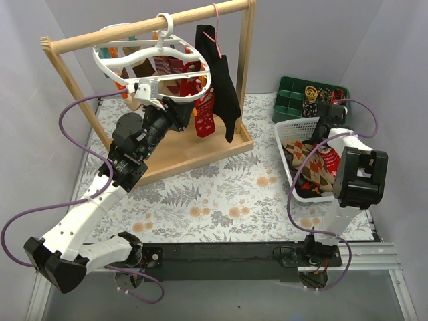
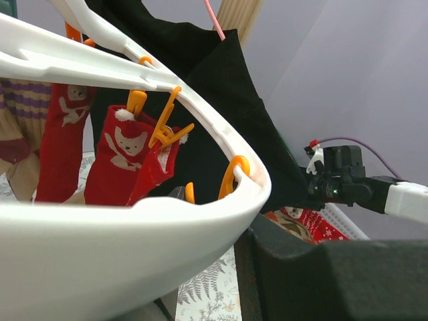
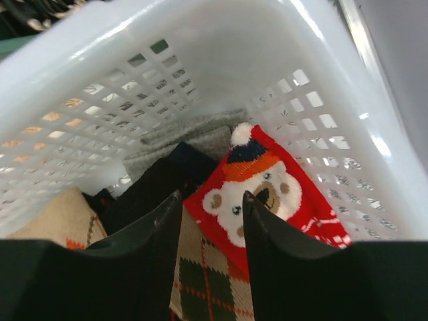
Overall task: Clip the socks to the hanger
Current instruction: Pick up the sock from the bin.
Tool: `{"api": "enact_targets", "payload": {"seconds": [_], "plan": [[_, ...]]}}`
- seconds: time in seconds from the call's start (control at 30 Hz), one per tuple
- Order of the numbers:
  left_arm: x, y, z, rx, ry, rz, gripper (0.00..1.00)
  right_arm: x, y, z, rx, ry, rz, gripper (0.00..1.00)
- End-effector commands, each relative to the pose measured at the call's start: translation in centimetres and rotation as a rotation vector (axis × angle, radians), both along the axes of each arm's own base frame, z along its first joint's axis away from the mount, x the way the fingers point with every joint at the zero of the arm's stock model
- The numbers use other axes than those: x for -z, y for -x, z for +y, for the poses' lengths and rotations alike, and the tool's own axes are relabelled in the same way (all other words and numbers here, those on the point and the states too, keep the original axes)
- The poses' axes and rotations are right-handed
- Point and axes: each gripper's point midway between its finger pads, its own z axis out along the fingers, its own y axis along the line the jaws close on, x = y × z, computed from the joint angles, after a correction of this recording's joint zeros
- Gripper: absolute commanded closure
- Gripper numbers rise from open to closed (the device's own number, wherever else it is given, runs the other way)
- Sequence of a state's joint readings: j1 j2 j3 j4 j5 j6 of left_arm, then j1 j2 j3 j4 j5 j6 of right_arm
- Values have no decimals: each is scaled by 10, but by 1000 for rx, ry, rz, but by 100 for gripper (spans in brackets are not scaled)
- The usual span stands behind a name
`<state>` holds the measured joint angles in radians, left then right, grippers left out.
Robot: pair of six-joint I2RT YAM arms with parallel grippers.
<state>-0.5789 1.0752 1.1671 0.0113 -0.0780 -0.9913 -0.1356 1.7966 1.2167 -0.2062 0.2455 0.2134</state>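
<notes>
The white round hanger hangs by its hook from the wooden rail, with orange clips under its ring. Red Christmas socks and a brown one hang clipped from it; the red ones also show in the left wrist view. My left gripper is at the ring's near edge. In the left wrist view the rim fills the space beside my right finger and touches it. My right gripper is open inside the white basket, just above a red bear sock and an argyle sock.
A black garment hangs on a pink wire hanger right of the white hanger. The rail frame stands on a wooden base. A green bin sits behind the basket. More socks fill the basket.
</notes>
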Motion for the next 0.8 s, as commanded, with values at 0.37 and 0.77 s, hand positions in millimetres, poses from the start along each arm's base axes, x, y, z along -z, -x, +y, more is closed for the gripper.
{"api": "enact_targets", "payload": {"seconds": [0.37,0.77], "plan": [[25,-2,17,-67,-93,65,100,6,-13,-18,140,22,-52,84],[19,-2,21,-88,-96,49,100,-70,15,20,-77,-40,-177,99]]}}
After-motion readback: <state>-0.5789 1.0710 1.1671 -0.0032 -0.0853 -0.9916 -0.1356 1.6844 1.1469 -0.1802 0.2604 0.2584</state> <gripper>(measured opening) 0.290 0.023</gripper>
